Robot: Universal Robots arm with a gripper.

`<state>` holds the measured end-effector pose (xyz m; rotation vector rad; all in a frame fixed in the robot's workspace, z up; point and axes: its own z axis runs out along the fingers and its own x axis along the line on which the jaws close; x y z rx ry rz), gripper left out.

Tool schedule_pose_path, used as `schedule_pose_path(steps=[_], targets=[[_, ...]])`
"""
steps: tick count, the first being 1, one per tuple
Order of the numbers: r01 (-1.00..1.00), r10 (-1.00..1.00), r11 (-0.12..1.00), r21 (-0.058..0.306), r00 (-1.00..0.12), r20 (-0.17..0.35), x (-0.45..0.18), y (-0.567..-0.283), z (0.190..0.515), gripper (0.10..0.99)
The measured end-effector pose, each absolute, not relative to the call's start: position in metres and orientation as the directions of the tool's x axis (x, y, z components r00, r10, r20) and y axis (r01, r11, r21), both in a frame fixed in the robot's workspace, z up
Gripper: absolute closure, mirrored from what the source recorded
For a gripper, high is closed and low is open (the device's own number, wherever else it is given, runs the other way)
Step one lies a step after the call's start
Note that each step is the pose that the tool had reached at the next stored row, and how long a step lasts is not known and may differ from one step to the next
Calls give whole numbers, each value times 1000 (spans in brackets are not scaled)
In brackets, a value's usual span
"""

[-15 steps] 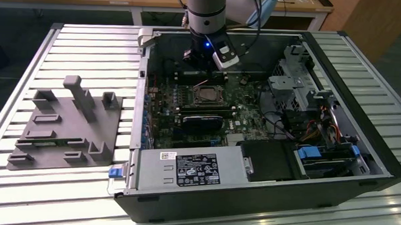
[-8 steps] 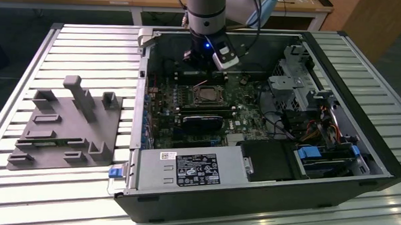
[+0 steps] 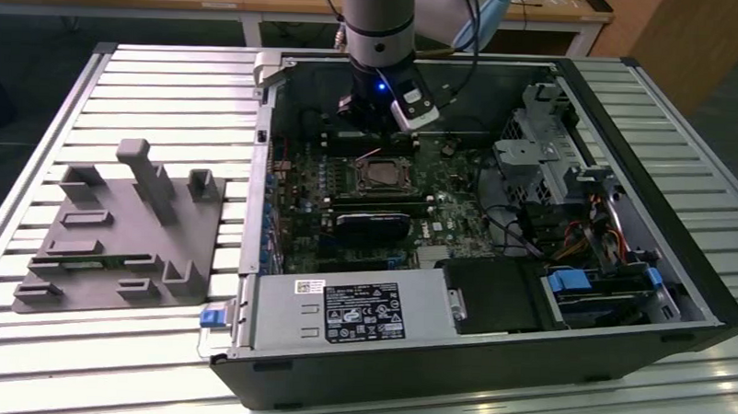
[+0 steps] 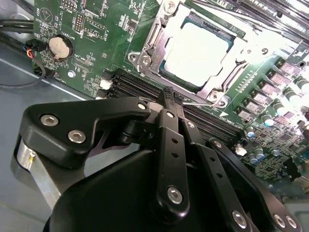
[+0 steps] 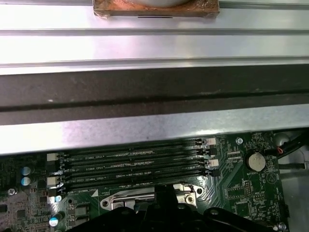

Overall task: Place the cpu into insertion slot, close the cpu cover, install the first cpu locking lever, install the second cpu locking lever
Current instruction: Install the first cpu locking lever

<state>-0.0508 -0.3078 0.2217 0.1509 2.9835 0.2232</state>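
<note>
Tool [image 4: 175,99]: pressed together, fingertips pinching a thin locking lever [image 4: 200,102] at the socket's lower edge | cpu [image 4: 200,50]: seated in the insertion slot [image 4: 147,60], upper centre of the second wrist view | cpu cover [image 4: 219,92]: closed over the chip, apparently to be clamped down.

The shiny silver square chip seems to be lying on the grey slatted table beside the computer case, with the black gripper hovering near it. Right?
Not quite. The silver square chip sits in the metal-rimmed socket on the green circuit board, as the second wrist view shows. The black gripper is indeed near it.
</note>
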Motion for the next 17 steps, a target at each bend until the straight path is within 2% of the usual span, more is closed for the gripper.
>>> schedule_pose_path(steps=[12, 17], targets=[[91, 114, 985, 147, -981, -156, -51, -308, 221, 980], [87, 115, 985, 150, -976, -187, -52, -307, 220, 980]])
